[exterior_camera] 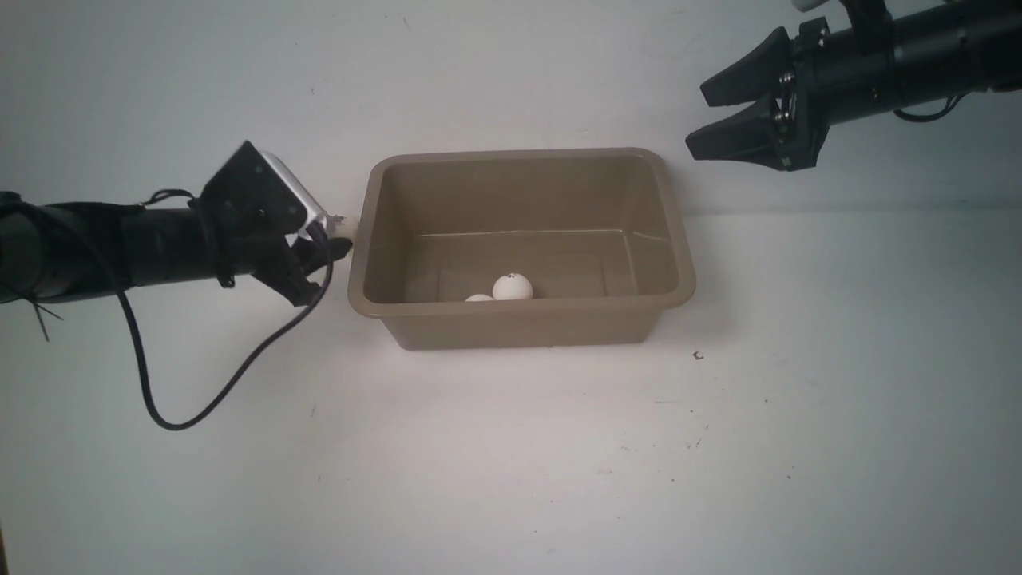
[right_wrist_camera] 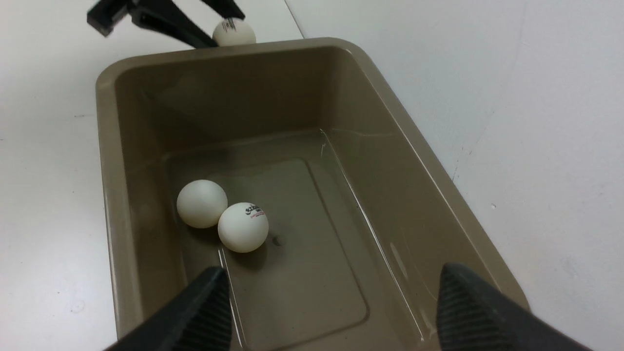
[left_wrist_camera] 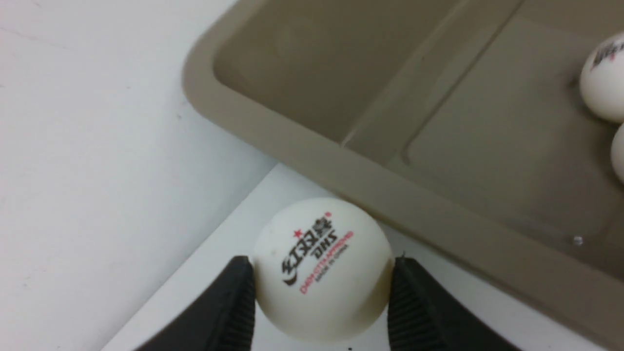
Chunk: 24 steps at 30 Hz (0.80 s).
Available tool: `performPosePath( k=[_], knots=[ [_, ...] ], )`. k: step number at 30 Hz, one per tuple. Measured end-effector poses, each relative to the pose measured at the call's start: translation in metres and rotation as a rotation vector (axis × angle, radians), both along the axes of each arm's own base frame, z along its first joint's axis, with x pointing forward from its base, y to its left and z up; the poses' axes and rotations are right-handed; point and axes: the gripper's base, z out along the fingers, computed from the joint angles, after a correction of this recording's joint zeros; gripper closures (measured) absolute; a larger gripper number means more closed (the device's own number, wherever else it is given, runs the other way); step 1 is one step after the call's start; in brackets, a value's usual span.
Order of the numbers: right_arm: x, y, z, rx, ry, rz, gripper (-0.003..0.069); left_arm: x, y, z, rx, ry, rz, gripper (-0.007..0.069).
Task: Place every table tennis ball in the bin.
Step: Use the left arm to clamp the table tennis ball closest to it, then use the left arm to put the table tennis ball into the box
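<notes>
So far two table tennis balls (right_wrist_camera: 243, 227) lie in the bin (exterior_camera: 519, 327); my left claw (exterior_camera: 331, 243) is clamped on a third ball (left_wrist_camera: 321, 268) just outside its rim, my right claw (exterior_camera: 696, 118) hangs apart and empty, and I see no fourth

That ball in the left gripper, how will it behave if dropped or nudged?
Likely rolls freely: the ball is a smooth sphere. Probably slippery, with the left gripper pinching just its sides. Seems light, so may bounce in the bin.

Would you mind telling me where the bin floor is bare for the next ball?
Bare floor runs along the far wall and the right side of the bin. Crowded only by the near wall, where two balls sit together.
</notes>
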Motion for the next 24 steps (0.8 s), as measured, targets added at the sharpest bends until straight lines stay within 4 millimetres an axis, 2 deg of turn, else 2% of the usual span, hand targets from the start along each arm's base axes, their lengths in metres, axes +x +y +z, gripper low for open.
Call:
performPosePath(
  k=[6,12,16,21,24],
  knots=[
    [0.0,0.0,0.0,-0.001,-0.002,0.001,0.0144,-0.003,0.004,0.006,-0.045,0.018,0.006,0.0307],
    [0.0,0.0,0.0,-0.001,-0.003,0.002,0.0144,-0.009,-0.009,0.018,-0.194,-0.027,-0.132,0.0307],
    [0.0,0.0,0.0,-0.001,-0.003,0.002,0.0144,-0.011,-0.019,0.02,-0.219,-0.036,-0.183,0.0307],
    [0.0,0.0,0.0,0.0,-0.003,0.002,0.0144,-0.012,-0.044,0.019,-0.182,-0.055,-0.245,0.0307],
    [0.0,0.0,0.0,0.001,-0.003,0.001,0.0144,-0.012,-0.069,0.013,-0.126,-0.087,-0.32,0.0307]
  ],
)
